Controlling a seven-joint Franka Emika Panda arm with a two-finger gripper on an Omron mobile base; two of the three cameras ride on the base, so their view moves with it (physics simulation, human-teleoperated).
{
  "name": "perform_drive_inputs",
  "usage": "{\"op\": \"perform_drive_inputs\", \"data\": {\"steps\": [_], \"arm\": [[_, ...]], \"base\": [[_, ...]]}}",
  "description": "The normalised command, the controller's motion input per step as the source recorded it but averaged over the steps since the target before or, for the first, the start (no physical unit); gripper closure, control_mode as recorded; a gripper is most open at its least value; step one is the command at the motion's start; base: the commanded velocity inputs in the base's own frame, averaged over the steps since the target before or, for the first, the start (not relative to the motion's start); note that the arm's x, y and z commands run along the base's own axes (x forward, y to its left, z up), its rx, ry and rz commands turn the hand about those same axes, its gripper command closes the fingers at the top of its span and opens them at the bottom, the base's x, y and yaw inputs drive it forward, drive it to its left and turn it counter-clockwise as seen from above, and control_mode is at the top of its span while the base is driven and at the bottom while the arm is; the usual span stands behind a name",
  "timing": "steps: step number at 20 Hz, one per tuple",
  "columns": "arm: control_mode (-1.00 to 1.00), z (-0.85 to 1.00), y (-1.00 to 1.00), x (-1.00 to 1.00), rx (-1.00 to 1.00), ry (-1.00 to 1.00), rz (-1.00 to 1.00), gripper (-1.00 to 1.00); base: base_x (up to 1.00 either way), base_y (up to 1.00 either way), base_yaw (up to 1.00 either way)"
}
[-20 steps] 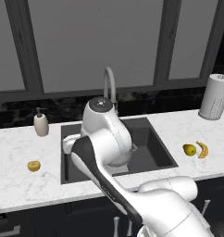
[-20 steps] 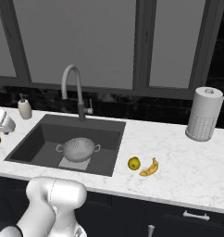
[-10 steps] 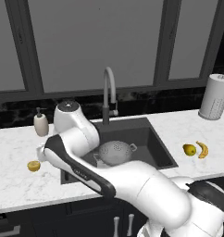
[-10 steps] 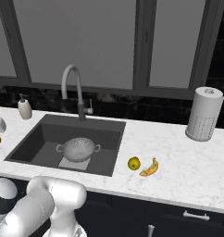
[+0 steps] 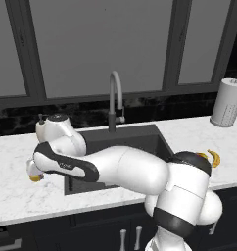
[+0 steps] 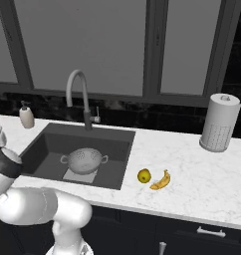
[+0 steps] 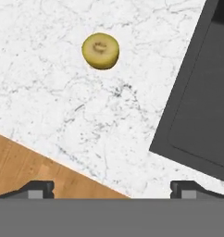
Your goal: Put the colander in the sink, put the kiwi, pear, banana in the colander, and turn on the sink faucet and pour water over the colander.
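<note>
The pincer (image 7: 112, 187) hangs over the white marble surface (image 7: 63, 106) left of the sink (image 7: 202, 106), its two dark tips standing wide apart with nothing between them. Ahead of it lies the kiwi (image 7: 100, 51) — a small, squat, yellow-green round with a pale dimpled top, sitting alone, well clear of the basin edge. It looks light, firm and smooth-sided, likely to roll or slip, so a level pinch across its widest part seems safest. Farther off, the silver colander (image 6: 84, 160) already rests on the sink floor beneath the gooseneck faucet (image 6: 81, 102). Beyond the basin, the pear (image 6: 144, 175) and banana (image 6: 161, 181) lie just beside each other.
</note>
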Motion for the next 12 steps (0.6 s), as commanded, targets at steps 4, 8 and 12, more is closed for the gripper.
{"op": "perform_drive_inputs", "data": {"steps": [4,8,12], "arm": [[-1.00,-0.26,0.38,0.41,-0.02,0.18,0.00,-1.00],[-1.00,-0.18,0.40,0.13,-0.09,0.06,-0.02,-1.00],[-1.00,-0.22,0.12,0.10,-0.11,0.00,-0.05,-1.00]], "base": [[0.00,0.00,0.00],[0.00,0.00,0.00],[0.00,0.00,0.00]]}}
